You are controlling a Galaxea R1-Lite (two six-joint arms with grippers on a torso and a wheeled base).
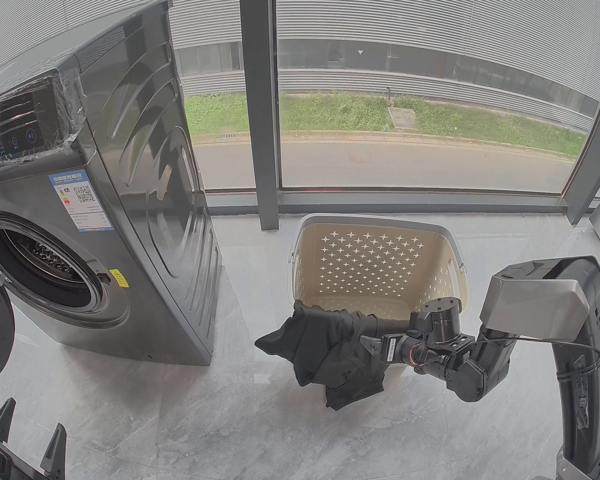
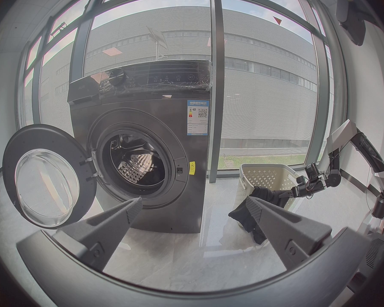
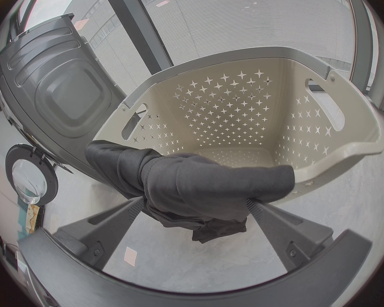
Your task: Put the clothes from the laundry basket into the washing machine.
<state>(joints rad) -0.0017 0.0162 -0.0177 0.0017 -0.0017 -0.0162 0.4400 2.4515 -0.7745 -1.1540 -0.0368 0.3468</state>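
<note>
1. while the dark garment hung over the near rim of the laundry basket, lower centre of frame, the right gripper sat against it, fingers spread wide, tips at the near face of the cloth.
2. left gripper, bottom left corner, gaped open, empty.
3. washing machine stood left, door open.

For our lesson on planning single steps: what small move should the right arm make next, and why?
Probably shut the right gripper on the dark grey cloth garment. Its fingers stand wide apart with the cloth just in front of their tips, hanging over the front rim of the cream plastic laundry basket, so it does not look held yet.
</note>
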